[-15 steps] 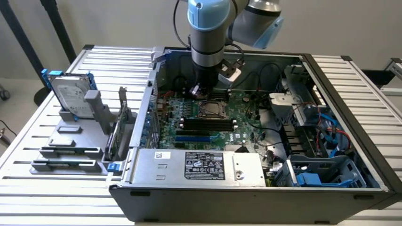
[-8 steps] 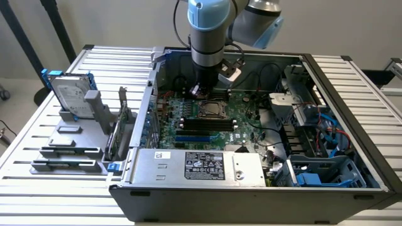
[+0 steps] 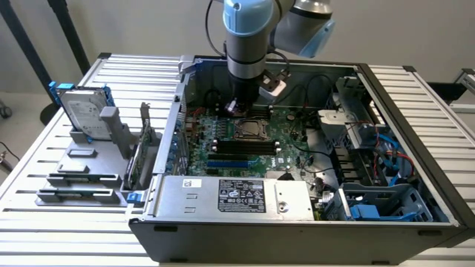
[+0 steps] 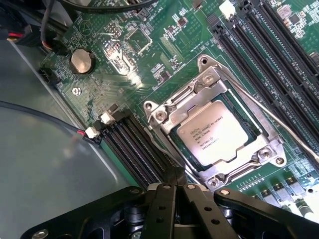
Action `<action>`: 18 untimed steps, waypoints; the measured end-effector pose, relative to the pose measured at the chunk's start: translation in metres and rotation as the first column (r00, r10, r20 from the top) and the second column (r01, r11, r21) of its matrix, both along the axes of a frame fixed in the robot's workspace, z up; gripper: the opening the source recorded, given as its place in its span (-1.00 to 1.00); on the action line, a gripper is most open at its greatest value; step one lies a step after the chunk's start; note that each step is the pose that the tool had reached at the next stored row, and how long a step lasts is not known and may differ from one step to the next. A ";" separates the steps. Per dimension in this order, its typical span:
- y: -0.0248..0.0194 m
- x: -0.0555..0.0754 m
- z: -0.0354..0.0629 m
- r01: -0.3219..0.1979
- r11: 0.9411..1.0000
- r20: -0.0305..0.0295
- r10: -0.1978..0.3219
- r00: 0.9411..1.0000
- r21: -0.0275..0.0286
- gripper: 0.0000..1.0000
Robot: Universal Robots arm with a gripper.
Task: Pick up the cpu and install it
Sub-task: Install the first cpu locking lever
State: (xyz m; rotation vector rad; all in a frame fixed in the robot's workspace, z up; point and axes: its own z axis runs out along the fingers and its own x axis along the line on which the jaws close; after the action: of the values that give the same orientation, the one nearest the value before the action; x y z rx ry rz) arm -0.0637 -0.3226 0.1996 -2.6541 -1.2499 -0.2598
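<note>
Bright even light, soft glare on the cpu (image 4: 213, 131) lid.

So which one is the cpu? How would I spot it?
Look inside the open computer case at the big green motherboard. Near its middle sits a metal socket frame, and the cpu lies flat inside it. It is the only shiny silver square with tiny printed writing; the long black slots beside it are thin and dark.

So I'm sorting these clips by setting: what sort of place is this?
Probably a robotics lab bench for PC assembly: an open computer case on a slatted metal table, beside grey holder blocks carrying a hard drive.
</note>
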 end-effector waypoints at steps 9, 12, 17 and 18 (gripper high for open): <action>0.0000 0.004 0.0000 0.000 1.000 0.000 0.000 1.000 -0.002 -0.79; 0.0000 0.006 -0.0001 0.000 1.000 0.000 0.000 1.000 -0.002 -0.79; 0.0000 0.009 -0.0002 0.000 1.000 0.000 0.000 1.000 -0.002 -0.79; 0.0000 0.009 -0.0003 0.000 1.000 0.000 0.000 1.000 -0.002 -0.79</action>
State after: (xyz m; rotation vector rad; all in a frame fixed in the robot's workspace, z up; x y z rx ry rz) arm -0.0543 -0.3225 0.1993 -2.6559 -1.2509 -0.2585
